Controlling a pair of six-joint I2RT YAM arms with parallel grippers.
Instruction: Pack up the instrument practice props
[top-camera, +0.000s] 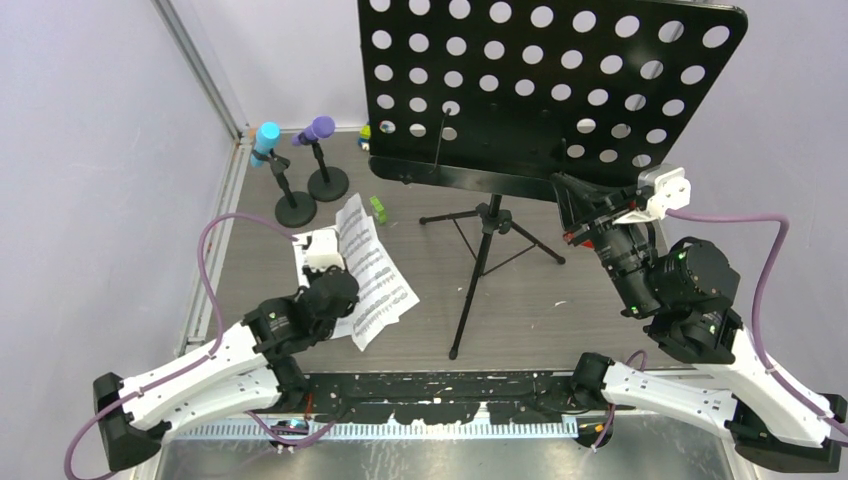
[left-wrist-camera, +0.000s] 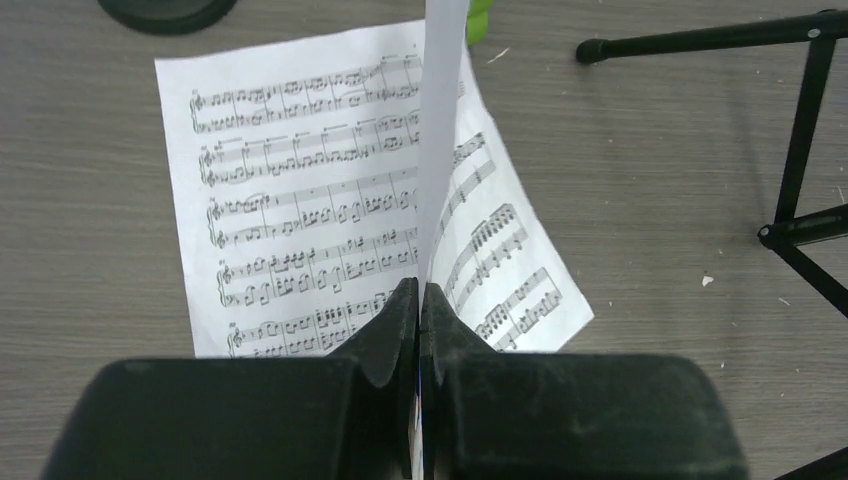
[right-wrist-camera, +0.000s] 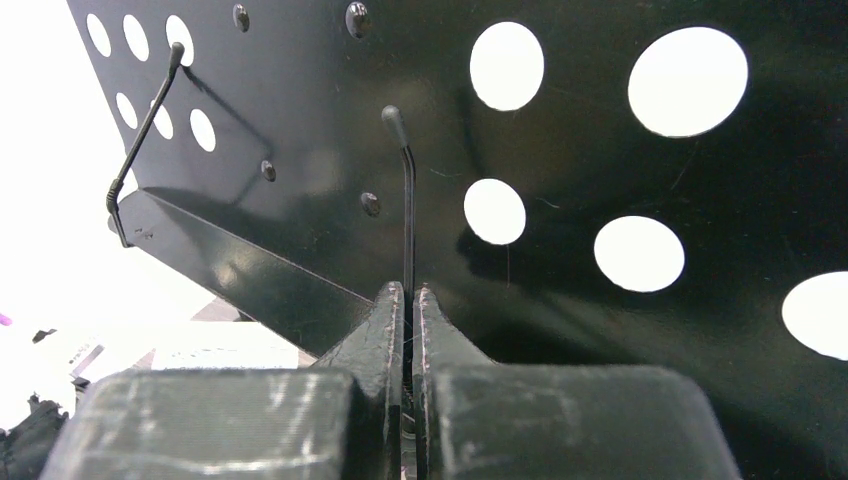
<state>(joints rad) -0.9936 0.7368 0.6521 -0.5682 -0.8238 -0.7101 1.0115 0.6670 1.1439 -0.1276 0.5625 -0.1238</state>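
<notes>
A: Left side first. What has the left gripper (left-wrist-camera: 420, 297) got?
B: Fingers clamped tight on a single white sheet-music page (left-wrist-camera: 443, 110). It rises on edge from the tips, so the wrist camera sees it as a thin strip. Under it the other white sheet-music pages (left-wrist-camera: 300, 190) lie flat, fanned, print up, on the grey wood-grain table (left-wrist-camera: 660, 330).
A: Anything close by?
B: Small green toy brick (left-wrist-camera: 481, 20) just beside the pages' far corner; cannot tell if it touches the paper. Back left, near the wall: cyan microphone (top-camera: 266, 138) and purple microphone (top-camera: 319, 129), each tilted in its own stand. Nearer short black round-based mic holder (top-camera: 295, 210) carries the cyan one, farther round-based mic holder (top-camera: 328, 185) the purple. Bases side by side, close to the pages.
A: Right side?
B: Black perforated-metal music rack (top-camera: 560, 90) stands upright mid-table on its black tripod legs (top-camera: 480, 270), shelf lip toward the arms. From above, the right arm reaches up to the rack's lower right corner. Right gripper (right-wrist-camera: 410, 297), wrist view: fingers pressed together, and a thin black wire page retainer (right-wrist-camera: 408, 200) runs down the rack's face straight into the seam between the tips. Pinched on that wire, as far as it shows.
A: The other wire?
B: Second wire retainer (right-wrist-camera: 140, 140) further left on the same face, nothing on it
</notes>
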